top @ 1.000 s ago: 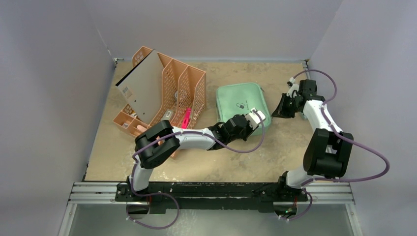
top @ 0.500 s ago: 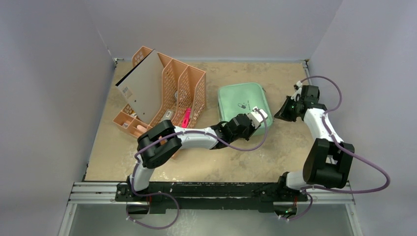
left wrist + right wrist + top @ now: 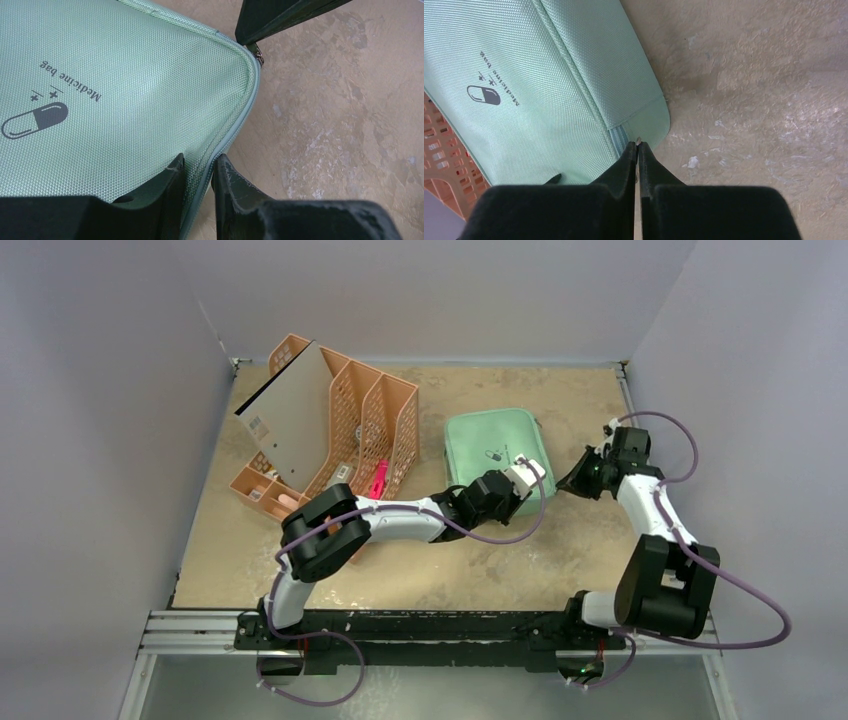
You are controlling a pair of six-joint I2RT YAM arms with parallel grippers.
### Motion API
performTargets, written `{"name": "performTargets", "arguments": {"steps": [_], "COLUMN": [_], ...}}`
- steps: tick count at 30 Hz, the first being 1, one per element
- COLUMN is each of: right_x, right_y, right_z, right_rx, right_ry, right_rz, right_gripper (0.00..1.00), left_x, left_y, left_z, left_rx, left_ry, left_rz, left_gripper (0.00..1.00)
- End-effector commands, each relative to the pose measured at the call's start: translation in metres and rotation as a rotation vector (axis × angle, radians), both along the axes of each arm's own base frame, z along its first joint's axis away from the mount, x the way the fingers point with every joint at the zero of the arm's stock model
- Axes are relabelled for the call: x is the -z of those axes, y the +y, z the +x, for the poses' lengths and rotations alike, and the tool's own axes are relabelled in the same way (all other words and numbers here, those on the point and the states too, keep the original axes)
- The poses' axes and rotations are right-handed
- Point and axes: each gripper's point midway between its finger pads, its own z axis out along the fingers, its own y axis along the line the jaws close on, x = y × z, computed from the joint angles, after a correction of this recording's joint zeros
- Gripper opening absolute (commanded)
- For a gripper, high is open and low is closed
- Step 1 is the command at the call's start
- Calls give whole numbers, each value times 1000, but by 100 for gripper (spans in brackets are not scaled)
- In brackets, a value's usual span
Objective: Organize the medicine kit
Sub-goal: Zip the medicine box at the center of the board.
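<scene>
Medicine kit (image 3: 497,445): we are seeing it lying closed on the surface (image 3: 400,575), right of the orange rack (image 3: 345,425).
Left end effector (image 3: 197,169): we are pinching the kit's near edge.
Right end effector (image 3: 638,150): we are clenching the zipper pull (image 3: 259,55) at its corner.

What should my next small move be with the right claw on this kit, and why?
Probably draw the right claw slowly along the zipper line, with the left claw clamped as a brace. The medicine kit looks zipped shut. The right claw is closed on the zipper pull at the kit's corner, and the left claw pinches the kit's edge nearby.
</scene>
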Motion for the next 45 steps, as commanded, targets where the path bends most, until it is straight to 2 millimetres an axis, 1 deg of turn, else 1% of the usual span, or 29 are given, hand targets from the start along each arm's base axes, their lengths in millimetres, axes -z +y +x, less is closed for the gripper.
{"name": "performTargets", "arguments": {"steps": [1,3,7,12,17,20,24,26,27,29,31,33,36,38,40,42,45], "right_x": [18,15,17,18,17,11,2,-3,-3,-2,-1,-2,-5,-8,-16,-28,-44], "right_y": [39,46,55,63,75,78,71,77,79,79,78,77,71,67,64,62,45], "right_z": [-71,-69,-66,-72,-75,-78,-78,-78,-79,-78,-81,-79,-75,-73,-68,-62,-52], "right_rx": [-21,-7,38,79,175,229,316,332,336,351,359,359,362,372,357,291,264], "right_ry": [266,248,224,214,209,192,158,138,132,114,135,136,117,107,64,-6,-100], "right_rz": [184,232,311,369,492,534,520,578,606,615,609,596,551,524,507,462,327], "right_gripper": [0,0,0,0,0,0,0,0,0,0,0,0,0,0,0,0,0], "left_x": [88,88,88,89,90,90,88,87,86,83,75,62,29,7,-11,-26,-47], "left_y": [32,30,28,28,23,22,19,16,14,12,9,6,4,6,11,17,22], "left_z": [-11,-11,-11,-13,-15,-15,-16,-18,-18,-19,-22,-25,-29,-30,-29,-29,-30], "left_rx": [-61,-60,-62,-61,-55,-54,-48,-41,-38,-32,-18,4,41,54,53,47,45], "left_ry": [157,157,161,165,172,172,172,176,176,173,172,171,156,131,107,87,69], "left_rz": [190,186,179,179,172,171,163,158,156,150,140,129,97,86,85,83,54], "left_gripper": [23,23,23,23,23,23,22,22,22,22,22,23,27,30,32,34,38]}}
